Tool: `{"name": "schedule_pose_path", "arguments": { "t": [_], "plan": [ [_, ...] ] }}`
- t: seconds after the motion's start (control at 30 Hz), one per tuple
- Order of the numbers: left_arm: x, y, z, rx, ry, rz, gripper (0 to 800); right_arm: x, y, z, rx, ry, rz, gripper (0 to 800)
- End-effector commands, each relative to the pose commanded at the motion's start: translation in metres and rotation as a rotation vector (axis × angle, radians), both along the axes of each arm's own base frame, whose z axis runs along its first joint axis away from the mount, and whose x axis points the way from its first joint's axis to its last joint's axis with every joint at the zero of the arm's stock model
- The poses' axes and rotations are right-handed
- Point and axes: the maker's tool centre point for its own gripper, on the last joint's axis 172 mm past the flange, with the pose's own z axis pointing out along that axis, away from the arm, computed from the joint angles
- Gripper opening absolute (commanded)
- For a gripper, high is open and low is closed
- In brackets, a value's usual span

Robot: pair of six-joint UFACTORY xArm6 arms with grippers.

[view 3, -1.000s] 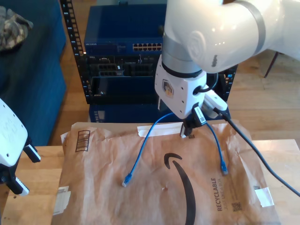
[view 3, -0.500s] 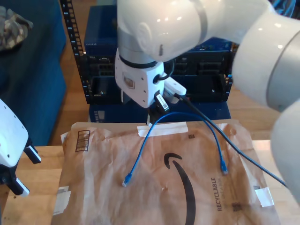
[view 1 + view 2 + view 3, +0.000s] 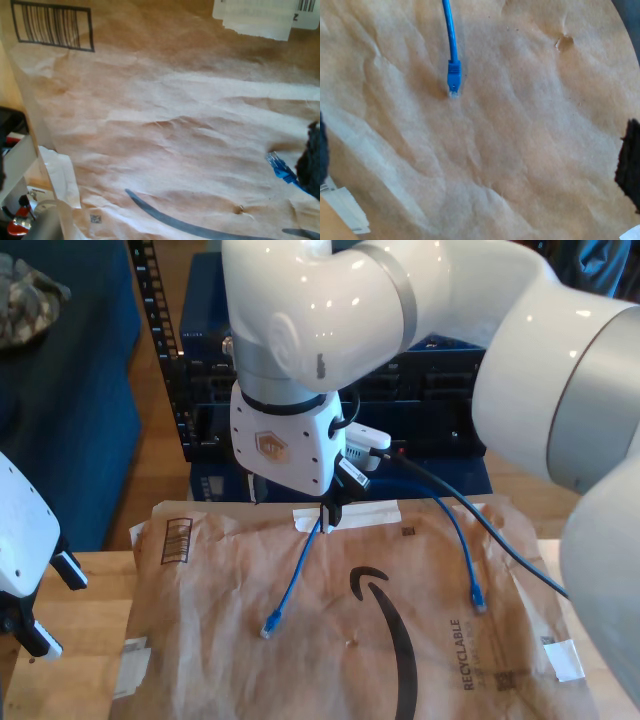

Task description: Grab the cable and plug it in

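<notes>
Brown paper mailer [image 3: 165, 115] under my first gripper [image 3: 159, 150]. One dark finger [image 3: 311, 167] sits at the frame edge and a dark bit at the opposite edge, so the jaws read as spread with nothing between. A clear plug [image 3: 276, 164] of the cable [image 3: 286, 175] lies flat on the paper just beside that finger, not held.

Second wrist view: my second gripper [image 3: 476, 157] hovers over the mailer with dark fingers [image 3: 630, 167] far apart, parted and empty. The same plug [image 3: 453, 77] lies flat, well off the jaw line.

Exterior view: the blue cable loops across the mailer, with one plug toward the view's left and one toward its right. A white arm's gripper [image 3: 330, 515] hangs low at the loop's far bend. A second arm [image 3: 25, 560] waits at the view's left. The rack [image 3: 200, 390] stands behind.

Step in hand is the grab, I judge. Centre the jaws over the boot just behind a plug, come down straight, and close on the boot rather than the thin cord, leaving the clip free for the port.
</notes>
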Motion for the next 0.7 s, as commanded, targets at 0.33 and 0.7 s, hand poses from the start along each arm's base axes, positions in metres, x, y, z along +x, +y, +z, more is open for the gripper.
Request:
{"name": "schedule_pose_path", "arguments": {
  "t": [0.33,0.7],
  "plan": [
    [-0.001,0.0,-0.003,-0.001,0.004,0.001,800,-0.02,0.01,-0.06,-0.014,0.021,0.023,798],
    [-0.004,-0.001,-0.017,-0.006,0.023,0.005,800,-0.014,0.015,-0.099,0.01,-0.02,-0.067,799]
  ]
}}
